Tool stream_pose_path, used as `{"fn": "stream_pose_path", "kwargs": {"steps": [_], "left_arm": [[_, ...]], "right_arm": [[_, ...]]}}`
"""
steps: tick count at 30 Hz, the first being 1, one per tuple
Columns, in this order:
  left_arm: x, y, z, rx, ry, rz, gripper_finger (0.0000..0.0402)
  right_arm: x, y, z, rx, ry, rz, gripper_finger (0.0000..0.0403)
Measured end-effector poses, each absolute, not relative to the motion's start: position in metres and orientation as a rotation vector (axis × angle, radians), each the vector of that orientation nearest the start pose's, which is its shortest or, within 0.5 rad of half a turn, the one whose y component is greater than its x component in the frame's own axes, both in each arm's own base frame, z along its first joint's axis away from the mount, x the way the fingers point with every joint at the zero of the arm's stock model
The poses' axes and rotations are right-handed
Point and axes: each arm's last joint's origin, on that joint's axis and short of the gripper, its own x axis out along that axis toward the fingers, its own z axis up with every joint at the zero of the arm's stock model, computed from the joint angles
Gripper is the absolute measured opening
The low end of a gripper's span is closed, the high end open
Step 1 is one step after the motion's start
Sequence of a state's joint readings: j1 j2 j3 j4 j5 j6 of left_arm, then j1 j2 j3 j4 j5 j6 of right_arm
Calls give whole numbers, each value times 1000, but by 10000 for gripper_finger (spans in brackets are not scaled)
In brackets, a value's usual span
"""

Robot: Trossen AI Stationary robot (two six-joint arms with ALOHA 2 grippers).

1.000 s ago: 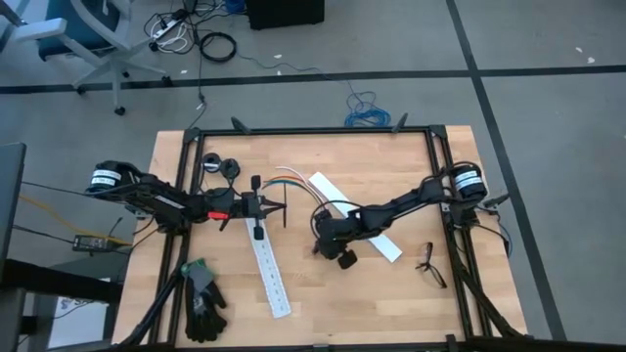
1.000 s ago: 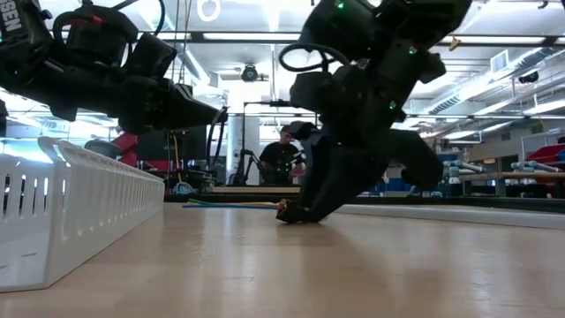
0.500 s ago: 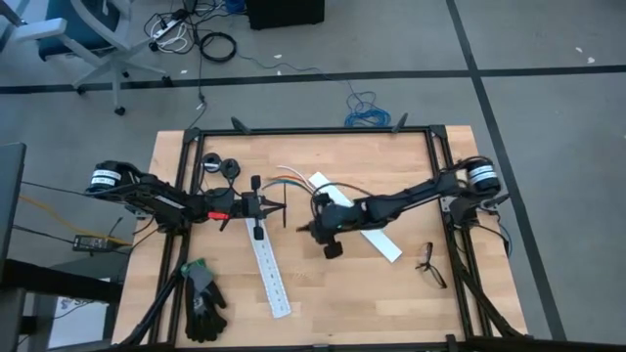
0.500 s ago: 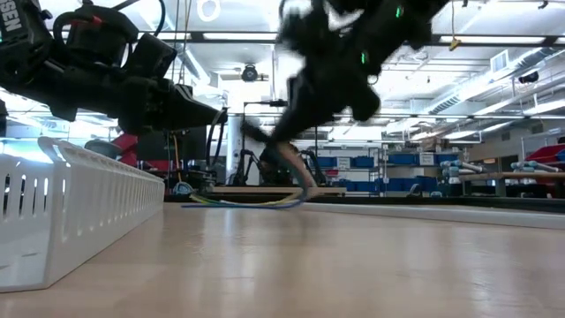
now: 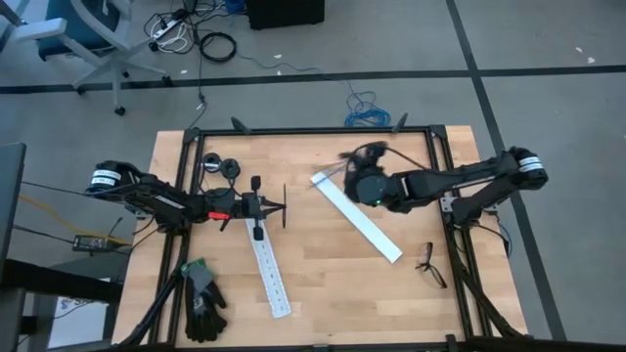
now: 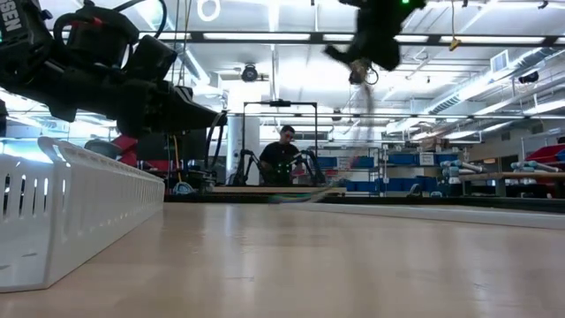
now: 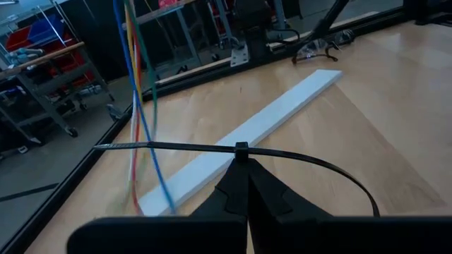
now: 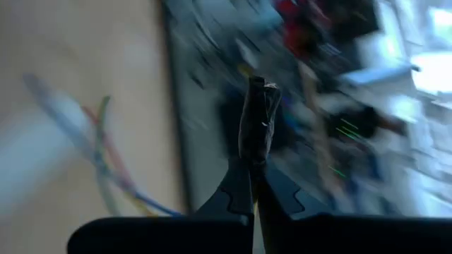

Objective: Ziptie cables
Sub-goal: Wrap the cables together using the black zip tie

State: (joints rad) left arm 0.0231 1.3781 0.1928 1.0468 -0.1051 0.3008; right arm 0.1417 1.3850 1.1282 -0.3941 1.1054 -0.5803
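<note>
Your right gripper (image 8: 256,92) is pinched tight on the dark end plug of the cables (image 7: 138,106), holding them lifted off the wooden table (image 5: 323,284); the coloured wires trail down from its fingertips toward the far end of the plain white strip (image 5: 357,217) that lies slantwise across the table's middle. In the overhead view that gripper (image 5: 344,156) sits just above the strip's far end, near the table's back rail.

Your left gripper (image 7: 240,152) is clamped on the ziptie (image 7: 212,147), gripping it at about mid-length, so the thin black strip sticks out crosswise to both sides. From above it (image 5: 284,208) hovers well to the left of the slanted strip, over the far end of a second, slotted white strip (image 5: 269,269).

You can read part of a white brand word, "SEN", on the left arm (image 6: 12,19) in the low view.

Black gloves (image 5: 203,298) lie at the table's front left corner, and spectacles (image 5: 428,264) lie by the right frame rail beyond the slanted strip's near end. Between the two strips you have bare wood.
</note>
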Motion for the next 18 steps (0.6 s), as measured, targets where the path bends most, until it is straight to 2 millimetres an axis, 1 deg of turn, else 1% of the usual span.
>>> {"fn": "stream_pose_path", "kwargs": {"steps": [2, 3, 6, 8, 11, 13, 15, 18], "left_arm": [[213, 8, 145, 306, 156, 106, 0], [213, 8, 145, 306, 156, 106, 0], [213, 8, 145, 306, 156, 106, 0], [213, 8, 145, 306, 155, 106, 0], [213, 8, 145, 305, 155, 106, 0], [213, 8, 145, 306, 152, 106, 0], [213, 8, 146, 305, 144, 107, 0], [213, 8, 147, 295, 130, 97, 0]], "right_arm": [[278, 15, 315, -976, 863, -834, 0], [275, 16, 316, -983, 865, -834, 0], [277, 24, 313, -921, 820, -750, 0], [281, 29, 307, -828, 791, -653, 0], [290, 36, 289, -626, 801, -462, 0], [297, 39, 274, -513, 845, -388, 0], [304, 42, 257, -450, 897, -360, 0], [320, 47, 231, -424, 951, -312, 0]]}}
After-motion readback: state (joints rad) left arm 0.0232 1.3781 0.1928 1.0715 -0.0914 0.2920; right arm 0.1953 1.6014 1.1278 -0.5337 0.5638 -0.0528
